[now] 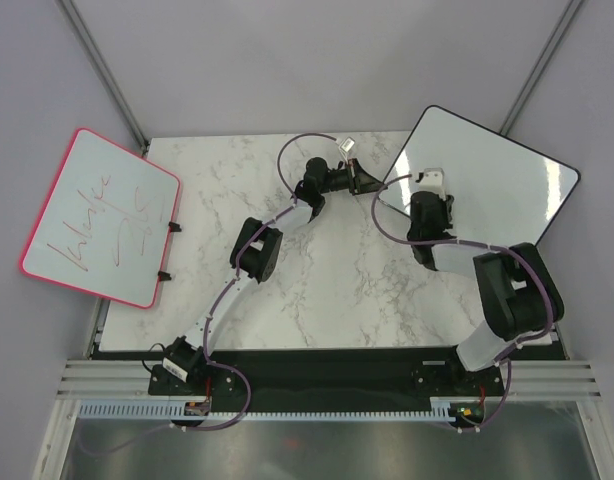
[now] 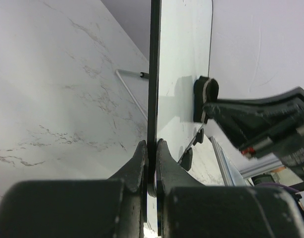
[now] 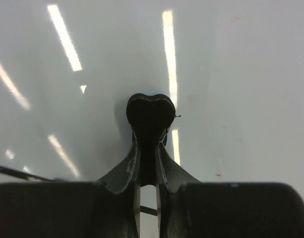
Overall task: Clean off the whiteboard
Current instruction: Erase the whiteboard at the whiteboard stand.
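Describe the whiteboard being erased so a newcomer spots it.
Find the far right corner of the marble table. The whiteboard juts past the edge there. Unlike the scribbled pink-framed board at left, its frame is black and face almost clean.

We see bright, even overhead light; strip-lamp glare streaks whiteboard [image 3: 231,74] face; close fingers [image 3: 117,177] dark, blurred in wrist views.

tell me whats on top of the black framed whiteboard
An eraser, held by the right gripper, presses on the whiteboard; the left gripper clamps its edge. The visible face looks clean bar tiny red specks. Whatever lies beneath the eraser is covered.
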Motion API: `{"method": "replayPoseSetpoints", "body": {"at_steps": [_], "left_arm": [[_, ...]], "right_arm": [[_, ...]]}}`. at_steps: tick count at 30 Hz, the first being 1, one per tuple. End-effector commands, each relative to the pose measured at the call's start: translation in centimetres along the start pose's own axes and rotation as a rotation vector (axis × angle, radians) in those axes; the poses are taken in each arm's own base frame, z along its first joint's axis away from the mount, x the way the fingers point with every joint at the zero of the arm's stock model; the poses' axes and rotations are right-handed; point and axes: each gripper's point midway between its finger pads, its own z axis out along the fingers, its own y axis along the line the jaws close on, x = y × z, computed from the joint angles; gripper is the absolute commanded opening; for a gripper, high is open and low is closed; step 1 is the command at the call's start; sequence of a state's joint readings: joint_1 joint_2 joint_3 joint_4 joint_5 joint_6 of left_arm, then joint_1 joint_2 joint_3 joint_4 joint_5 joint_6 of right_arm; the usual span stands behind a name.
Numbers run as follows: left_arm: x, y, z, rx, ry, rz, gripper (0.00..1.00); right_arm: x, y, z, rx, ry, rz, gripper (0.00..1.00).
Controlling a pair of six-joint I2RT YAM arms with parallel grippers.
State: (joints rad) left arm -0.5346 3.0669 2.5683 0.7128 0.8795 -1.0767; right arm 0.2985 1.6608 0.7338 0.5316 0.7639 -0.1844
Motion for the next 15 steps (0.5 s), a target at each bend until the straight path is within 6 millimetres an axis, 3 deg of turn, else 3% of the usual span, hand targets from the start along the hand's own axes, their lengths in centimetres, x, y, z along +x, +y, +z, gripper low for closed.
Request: {"method": "replayPoseSetpoints", "body": {"at_steps": [1,4,8,11,15], "left_arm": [[-0.4,-2.4,1.7,0.053,-0.019,0.057,0.02],[-0.5,-2.5,1.7,0.054,-0.02,0.06,0.02],[-0.4,-2.5,1.7,0.053,-0.017,0.057,0.02],[-0.4,-2.4,1.7,0.053,-0.019,0.059,0.02],[-0.6,-2.5,1.6,0.053,-0.02,0.06,0.02]], "right_arm": [[1.2,-7.7,0.1,0.192,0.042,0.127,0.0],[2.4,-10.5,0.2,0.265,0.067,0.127,0.0],[2.3,-11.0,0.6,0.271,0.065,0.135,0.0],[2.0,-9.0,0.8,0.199,0.059,0.16,0.0],[0.1,-4.0,0.3,0.071,0.002,0.103,0.0]]}}
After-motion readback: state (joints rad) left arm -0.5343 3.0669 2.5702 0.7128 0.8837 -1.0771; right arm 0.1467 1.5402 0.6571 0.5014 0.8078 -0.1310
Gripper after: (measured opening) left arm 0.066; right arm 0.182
